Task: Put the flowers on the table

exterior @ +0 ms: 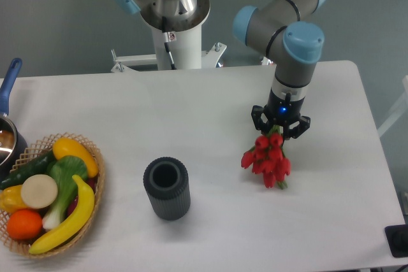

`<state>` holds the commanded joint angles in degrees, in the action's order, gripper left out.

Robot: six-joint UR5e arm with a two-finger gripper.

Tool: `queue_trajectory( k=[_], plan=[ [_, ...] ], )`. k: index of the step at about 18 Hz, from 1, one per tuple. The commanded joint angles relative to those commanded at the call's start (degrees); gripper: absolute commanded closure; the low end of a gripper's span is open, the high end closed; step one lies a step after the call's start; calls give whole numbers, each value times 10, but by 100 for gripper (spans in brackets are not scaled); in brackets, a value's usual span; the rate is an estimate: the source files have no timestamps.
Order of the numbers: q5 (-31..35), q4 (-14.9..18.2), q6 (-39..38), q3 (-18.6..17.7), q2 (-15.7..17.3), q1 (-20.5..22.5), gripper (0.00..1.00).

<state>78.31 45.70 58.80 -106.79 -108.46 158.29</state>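
- The gripper (pixel 280 127) stands right of centre in the frame, pointing straight down, its black fingers closed on the top end of the flowers (pixel 268 158); a small blue light glows on its body.
- The flowers are a tight bunch of red closed tulip buds with a bit of green stem showing at the lower right tip. The bunch hangs just below the gripper and slants slightly down and to the right; whether its lower end touches the table (pixel 210 113) I cannot tell.
- The table is a white top with rounded corners, filling most of the frame.
- I can read no writing or brand mark anywhere; a tiny sticker on the white robot pedestal at upper centre is too small to make out.
- A dark ribbed cup (pixel 167 188) stands upright well left of the flowers, lower centre.
- A wicker basket (pixel 94 157) of fruit and vegetables sits at the lower left.
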Motion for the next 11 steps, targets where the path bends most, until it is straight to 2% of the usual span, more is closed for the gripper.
queue_trajectory(
  k=[2,4,8,11],
  plan=[
    [0,1,1,1,3,1,9],
    [1,2,1,1,6,0,1],
    [45,2,3,7,39,1,0],
    [51,10,15,23,41,12,0]
  ],
)
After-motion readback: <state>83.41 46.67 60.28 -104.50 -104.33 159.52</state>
